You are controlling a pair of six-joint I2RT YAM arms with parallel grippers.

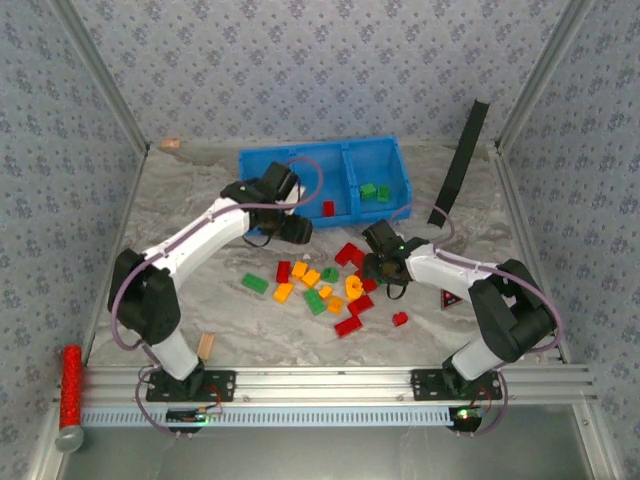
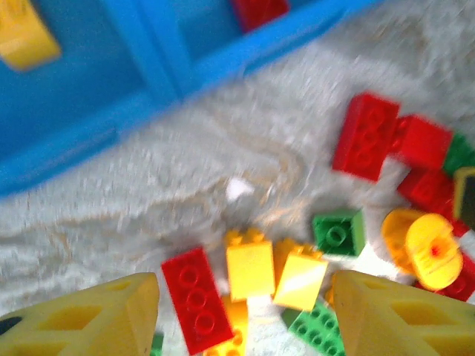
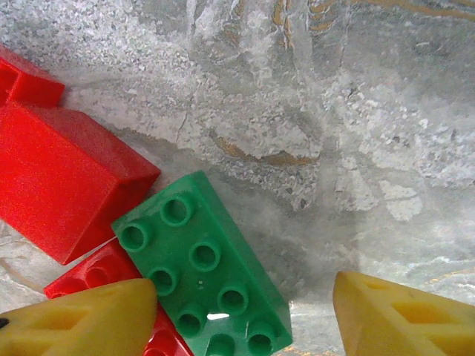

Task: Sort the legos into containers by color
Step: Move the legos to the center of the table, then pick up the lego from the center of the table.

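Observation:
Red, green and yellow-orange legos (image 1: 322,285) lie scattered mid-table. The blue bin (image 1: 300,160) stands behind them, with a red brick (image 1: 328,208) in its middle compartment and green bricks (image 1: 375,192) in its right one. My left gripper (image 1: 293,228) hovers just in front of the bin. In the left wrist view it (image 2: 243,297) is open above a red brick (image 2: 194,298) and yellow bricks (image 2: 250,264), holding nothing. My right gripper (image 1: 375,265) is low over the pile's right side. It (image 3: 243,297) is open around a green brick (image 3: 200,259); its left finger (image 3: 82,319) is at the brick's edge and the right finger stands apart.
A tan wooden block (image 1: 206,346) lies near the left arm's base. A long red cylinder (image 1: 71,385) rests outside the front left rail. A black strap (image 1: 460,160) leans at the back right. A lone red brick (image 1: 400,319) sits front right.

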